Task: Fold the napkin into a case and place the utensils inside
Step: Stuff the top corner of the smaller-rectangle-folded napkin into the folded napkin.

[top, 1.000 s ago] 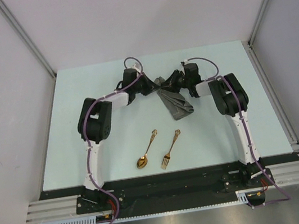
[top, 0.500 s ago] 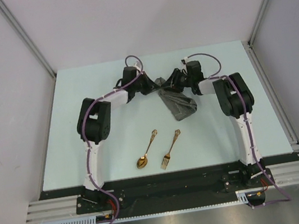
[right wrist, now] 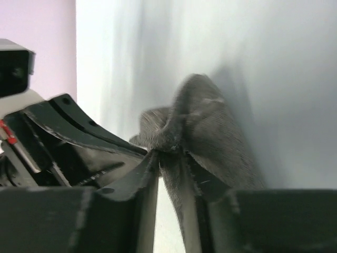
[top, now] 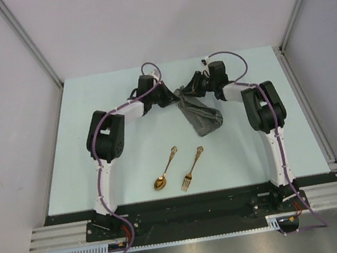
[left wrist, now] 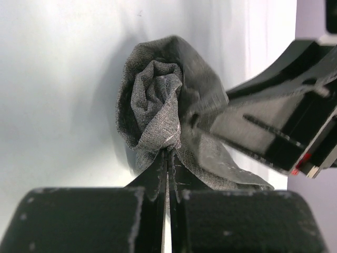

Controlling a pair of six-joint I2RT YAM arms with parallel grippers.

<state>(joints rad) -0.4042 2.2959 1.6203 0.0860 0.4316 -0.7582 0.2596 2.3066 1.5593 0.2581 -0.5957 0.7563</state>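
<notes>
The napkin [top: 200, 116] is a bunched dark grey cloth at the far middle of the table, hanging crumpled between both grippers. My left gripper [top: 173, 97] is shut on its top edge; in the left wrist view the napkin [left wrist: 158, 100] curls into a roll just beyond my left gripper [left wrist: 168, 153]. My right gripper [top: 193, 90] is closing on the same edge close beside it. In the right wrist view a fold of the napkin [right wrist: 205, 121] lies at the slightly open tips of my right gripper [right wrist: 171, 155], with a narrow gap lower down. The gold spoon [top: 164, 171] and fork [top: 192, 168] lie side by side nearer the arm bases.
The pale table [top: 89, 113] is framed by metal rails, with grey walls on three sides. Both forearms crowd the far middle, their fingertips almost touching. The right gripper's black body [left wrist: 274, 132] fills the right of the left wrist view.
My right gripper has shifted a little farther back and up, still at the napkin's top. The hanging cloth has spread slightly to the right. The left arm, spoon and fork have not moved.
</notes>
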